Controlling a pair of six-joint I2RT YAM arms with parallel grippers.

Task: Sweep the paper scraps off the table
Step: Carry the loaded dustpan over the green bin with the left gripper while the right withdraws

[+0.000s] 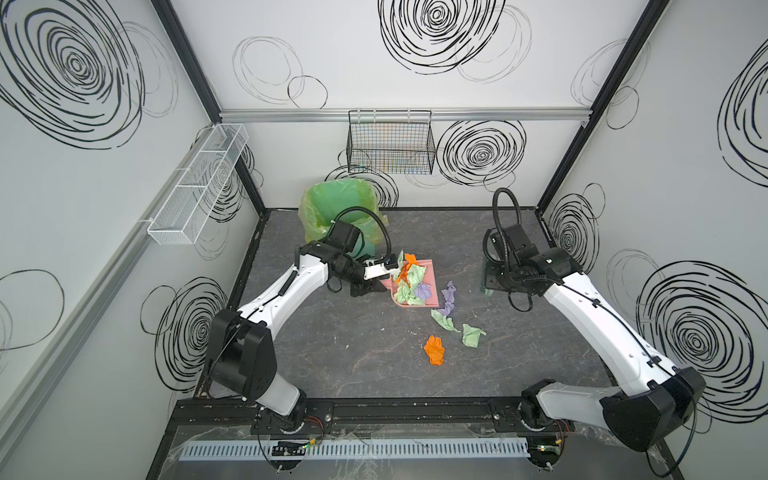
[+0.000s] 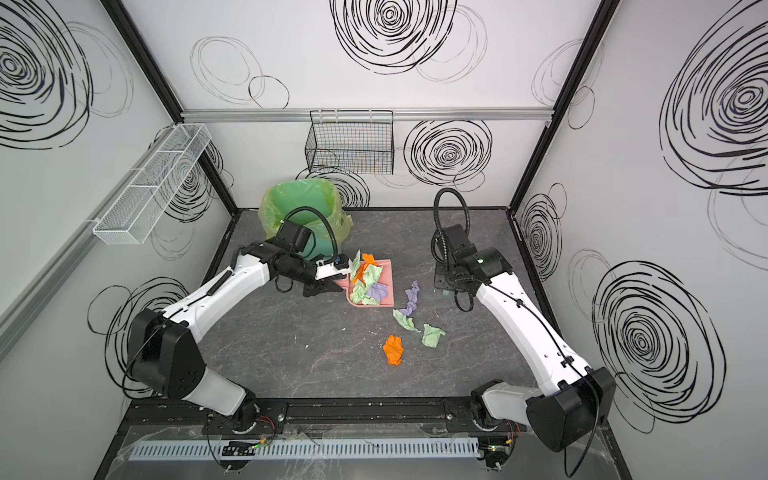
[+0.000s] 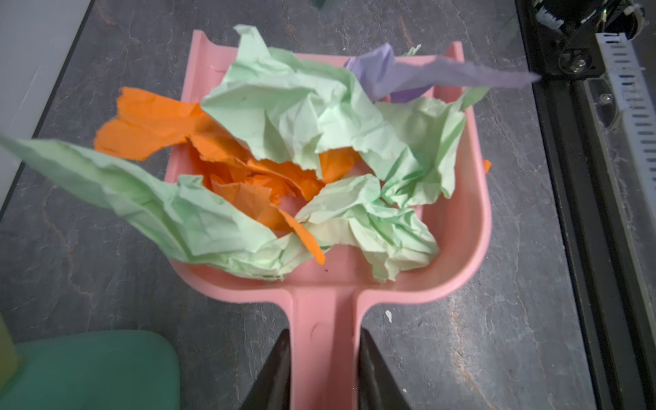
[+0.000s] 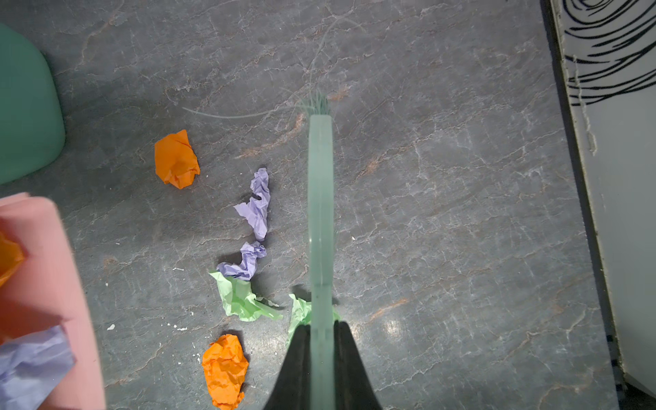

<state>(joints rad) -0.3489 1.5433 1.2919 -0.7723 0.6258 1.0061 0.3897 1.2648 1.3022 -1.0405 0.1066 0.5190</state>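
Since a few paper scraps (image 2: 405,320) lie loose on the table (image 1: 332,365), I think my job now is to brush them into the dustpan (image 3: 472,213). I should hold the pan low and steady, set the bristles behind the row, and push gently toward 9 o'clock so nothing spills.

Nearest me sits an orange wad (image 1: 434,350), with one green wad (image 1: 473,335) just beside it at 2 o'clock. Next come another green wad (image 1: 444,321) and a lilac twist (image 1: 449,296), close by the pan's mouth. The loose bits make a row from 6 to 12 o'clock, and the lilac twist is long that way too.

My left pincer (image 3: 323,351) pinches the pink handle tight. The pan is heaped, its mouth faces 3 o'clock, and it runs long from 9 to 3. My right pincer (image 4: 322,330) is clamped on the pale brush (image 4: 320,198), out at 3 o'clock from the pan.
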